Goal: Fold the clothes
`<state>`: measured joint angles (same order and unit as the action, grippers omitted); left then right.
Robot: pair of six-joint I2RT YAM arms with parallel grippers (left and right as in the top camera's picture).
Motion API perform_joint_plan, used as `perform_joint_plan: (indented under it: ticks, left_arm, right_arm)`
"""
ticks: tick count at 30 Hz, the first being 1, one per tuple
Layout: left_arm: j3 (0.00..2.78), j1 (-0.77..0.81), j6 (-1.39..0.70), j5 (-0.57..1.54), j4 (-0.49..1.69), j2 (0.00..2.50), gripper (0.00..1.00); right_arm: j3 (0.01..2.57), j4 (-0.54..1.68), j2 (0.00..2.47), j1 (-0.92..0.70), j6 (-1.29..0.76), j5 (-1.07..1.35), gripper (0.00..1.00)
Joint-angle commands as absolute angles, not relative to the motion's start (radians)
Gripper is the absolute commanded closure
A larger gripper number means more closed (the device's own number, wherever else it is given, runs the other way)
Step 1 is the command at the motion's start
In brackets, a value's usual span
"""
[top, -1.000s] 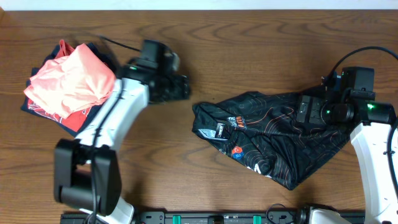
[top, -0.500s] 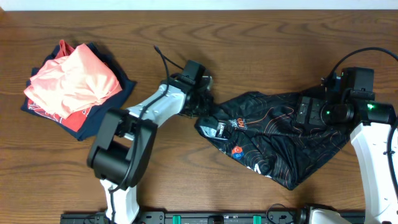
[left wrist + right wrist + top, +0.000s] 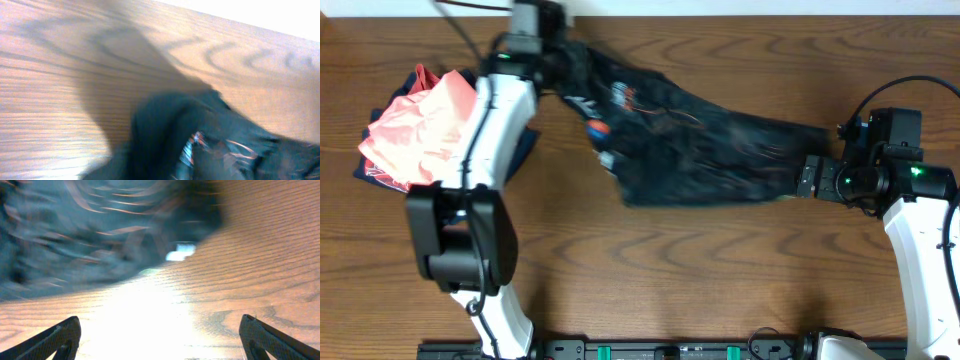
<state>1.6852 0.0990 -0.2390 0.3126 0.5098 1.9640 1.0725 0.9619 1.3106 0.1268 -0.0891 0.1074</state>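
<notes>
Black jersey (image 3: 700, 150), the only one, stretches slantwise across the tabletop (image 3: 720, 290), its long axis running from far left to near right. My left gripper (image 3: 563, 65) has its jaws opening at the far-left end. My right gripper (image 3: 802, 182) sits at the other end, jaws wide, cloth just ahead. One folded pile (image 3: 430, 130) lies left.

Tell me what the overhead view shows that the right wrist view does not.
Only overhead: the left gripper at one end of the black jersey, and the folded pile at the left. Both: the right gripper, its fingers wide apart with nothing between them; the jersey, blurred, and the wooden table.
</notes>
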Motion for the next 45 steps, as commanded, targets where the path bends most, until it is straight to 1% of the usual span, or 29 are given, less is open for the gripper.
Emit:
perform_joint_plan:
  ticks: [1,5,8,11,16,17,19,20,21,23,32,33,36,37,40,45]
  left_arm:
    - [1.682,0.102,-0.245,0.358,0.613,1.961,0.02]
    - [1.657,0.115,-0.245,0.358,0.748,1.961,0.02]
    - [1.621,0.134,-0.237,0.354,0.787,1.961,0.02]
    - [1.562,0.157,-0.208,0.351,0.758,1.961,0.02]
    - [1.438,0.183,-0.200,0.312,0.629,1.963,0.02]
    - [1.417,0.187,-0.200,0.310,0.606,1.963,0.05]
    - [1.377,0.194,-0.200,0.309,0.569,1.964,0.20]
    - [1.359,0.199,-0.200,0.309,0.555,1.964,0.26]
    - [1.345,0.204,-0.200,0.309,0.546,1.964,0.28]
    - [1.328,0.212,-0.200,0.305,0.545,1.964,0.30]
    - [1.322,0.245,-0.191,0.288,0.582,1.959,0.30]
    - [1.323,0.252,-0.184,0.252,0.582,1.950,0.29]
    - [1.324,0.278,-0.117,0.110,0.577,1.907,0.20]
    - [1.324,0.289,-0.084,0.075,0.572,1.894,0.19]
    - [1.324,0.328,-0.018,0.032,0.559,1.870,0.19]
    - [1.324,0.384,-0.015,0.032,0.561,1.895,0.19]
  right_arm:
    - [1.084,0.961,1.300,0.134,-0.077,0.101,0.01]
    - [1.084,0.962,1.300,0.134,-0.077,0.101,0.01]
    - [1.084,0.963,1.300,0.134,-0.077,0.101,0.01]
    - [1.084,0.964,1.300,0.133,-0.077,0.101,0.01]
    - [1.084,0.970,1.300,0.133,-0.077,0.102,0.01]
    - [1.084,0.973,1.300,0.133,-0.078,0.102,0.01]
    - [1.084,0.978,1.300,0.133,-0.078,0.102,0.01]
    - [1.084,0.980,1.300,0.133,-0.078,0.102,0.01]
    - [1.084,0.981,1.300,0.133,-0.078,0.102,0.01]
    - [1.084,0.981,1.300,0.133,-0.078,0.102,0.01]
    - [1.084,0.981,1.300,0.133,-0.077,0.102,0.01]
    - [1.084,0.981,1.300,0.133,-0.077,0.102,0.01]
    - [1.084,0.981,1.300,0.133,-0.077,0.102,0.01]
    - [1.084,0.980,1.301,0.133,-0.077,0.102,0.01]
    - [1.084,0.979,1.301,0.134,-0.077,0.101,0.01]
    - [1.084,0.981,1.301,0.133,-0.081,0.102,0.01]
